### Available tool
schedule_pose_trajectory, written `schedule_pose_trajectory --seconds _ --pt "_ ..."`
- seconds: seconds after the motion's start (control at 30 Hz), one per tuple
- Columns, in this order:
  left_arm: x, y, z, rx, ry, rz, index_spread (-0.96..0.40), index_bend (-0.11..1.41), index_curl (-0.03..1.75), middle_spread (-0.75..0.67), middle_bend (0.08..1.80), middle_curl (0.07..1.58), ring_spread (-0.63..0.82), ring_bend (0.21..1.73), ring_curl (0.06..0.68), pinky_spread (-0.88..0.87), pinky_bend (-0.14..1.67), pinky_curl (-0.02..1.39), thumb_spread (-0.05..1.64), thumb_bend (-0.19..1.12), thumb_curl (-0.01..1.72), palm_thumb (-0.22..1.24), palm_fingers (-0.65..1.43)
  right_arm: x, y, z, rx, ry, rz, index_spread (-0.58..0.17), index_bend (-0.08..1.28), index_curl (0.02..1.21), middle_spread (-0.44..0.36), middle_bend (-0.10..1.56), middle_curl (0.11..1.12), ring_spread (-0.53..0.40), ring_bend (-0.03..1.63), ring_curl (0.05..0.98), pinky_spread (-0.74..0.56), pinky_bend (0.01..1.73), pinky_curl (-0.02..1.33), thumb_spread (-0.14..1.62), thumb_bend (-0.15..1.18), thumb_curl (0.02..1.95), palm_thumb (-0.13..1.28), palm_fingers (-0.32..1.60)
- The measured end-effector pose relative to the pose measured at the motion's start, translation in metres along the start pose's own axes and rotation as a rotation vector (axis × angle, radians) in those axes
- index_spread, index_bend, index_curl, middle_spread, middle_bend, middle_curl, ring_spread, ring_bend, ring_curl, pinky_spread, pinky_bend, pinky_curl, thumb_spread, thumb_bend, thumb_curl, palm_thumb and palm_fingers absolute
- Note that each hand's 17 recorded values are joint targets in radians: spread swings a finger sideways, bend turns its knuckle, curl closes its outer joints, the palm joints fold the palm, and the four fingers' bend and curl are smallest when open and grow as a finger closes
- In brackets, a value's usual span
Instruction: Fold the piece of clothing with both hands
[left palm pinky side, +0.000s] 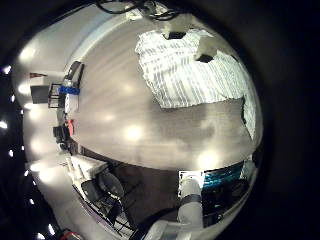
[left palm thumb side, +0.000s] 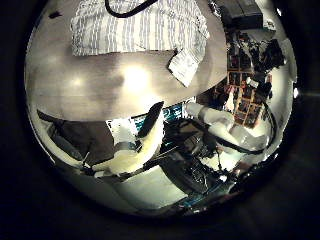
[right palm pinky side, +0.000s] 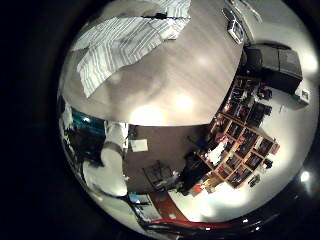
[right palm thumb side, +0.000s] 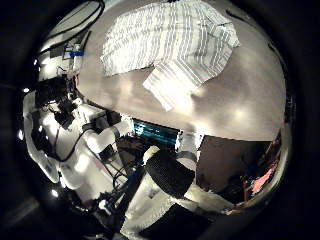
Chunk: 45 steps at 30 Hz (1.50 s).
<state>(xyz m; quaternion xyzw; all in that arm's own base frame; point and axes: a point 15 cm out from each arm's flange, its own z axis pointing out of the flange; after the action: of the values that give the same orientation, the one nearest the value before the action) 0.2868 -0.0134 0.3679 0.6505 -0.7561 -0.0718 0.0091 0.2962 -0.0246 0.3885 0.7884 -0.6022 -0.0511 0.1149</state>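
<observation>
A striped piece of clothing lies spread flat on the table. It shows in the left thumb side palm view, with one sleeve reaching out over the table. It also shows in the right little finger side palm view and the right thumb side palm view, where a sleeve lies out toward the table's middle. It looks small in these views, so both hands are well above it.
Bare tabletop lies beside the clothing. Small items stand off the table's edge. Shelving and a dark box stand beyond the table. White arm parts show below the table's near edge.
</observation>
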Motion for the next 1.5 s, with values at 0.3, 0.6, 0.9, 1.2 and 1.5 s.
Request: schedule_pose_trajectory --seconds 0.3,0.6,0.9,1.2,1.5 --pt "-0.009 0.004 0.012 -0.040 -0.005 -0.040 -0.09 0.18 0.45 0.09 0.20 0.41 0.12 0.69 0.180 0.15 0.32 0.40 1.08 -0.01 0.31 0.31 0.36 0.007 0.003 0.000 -0.013 0.004 0.011 -0.399 0.16 0.30 -0.072 0.31 0.36 0.016 0.60 0.175 0.37 0.64 0.13 1.27 -0.01 0.27 0.35 0.22" --pt "-0.024 -0.013 0.034 -0.039 -0.028 0.006 -0.08 0.18 0.45 0.10 0.19 0.41 0.13 0.69 0.179 0.15 0.33 0.40 1.11 -0.02 0.31 0.37 0.32 0.008 0.008 -0.001 -0.010 0.011 0.023 -0.398 0.16 0.29 -0.073 0.30 0.36 0.017 0.58 0.182 0.37 0.62 0.15 1.28 -0.01 0.26 0.36 0.23" --pt "-0.064 -0.036 0.079 -0.154 -0.053 0.083 -0.01 0.13 0.37 0.19 0.18 0.39 0.23 0.72 0.196 0.22 0.41 0.42 1.02 -0.04 0.32 0.31 0.12 0.009 0.012 0.001 -0.008 -0.008 0.061 -0.395 0.16 0.29 -0.073 0.30 0.36 0.017 0.59 0.192 0.37 0.62 0.16 1.28 -0.01 0.26 0.38 0.24" --pt "-0.078 -0.076 0.130 -0.133 -0.097 0.145 0.02 0.15 0.32 0.27 0.19 0.37 0.34 0.72 0.199 0.29 0.46 0.41 0.92 -0.03 0.32 0.24 0.04 0.010 0.010 0.003 -0.009 -0.005 0.066 -0.396 0.16 0.29 -0.073 0.29 0.36 0.017 0.58 0.196 0.37 0.61 0.16 1.29 -0.01 0.27 0.40 0.25" --pt "-0.064 -0.106 0.167 -0.163 -0.119 0.102 0.00 0.25 0.38 0.14 0.24 0.39 0.30 0.64 0.176 0.26 0.36 0.37 0.95 -0.01 0.33 0.36 0.22 0.009 0.010 0.025 -0.067 -0.015 0.060 -0.394 0.16 0.29 -0.074 0.29 0.36 0.017 0.56 0.196 0.37 0.60 0.17 1.29 -0.01 0.26 0.41 0.25"
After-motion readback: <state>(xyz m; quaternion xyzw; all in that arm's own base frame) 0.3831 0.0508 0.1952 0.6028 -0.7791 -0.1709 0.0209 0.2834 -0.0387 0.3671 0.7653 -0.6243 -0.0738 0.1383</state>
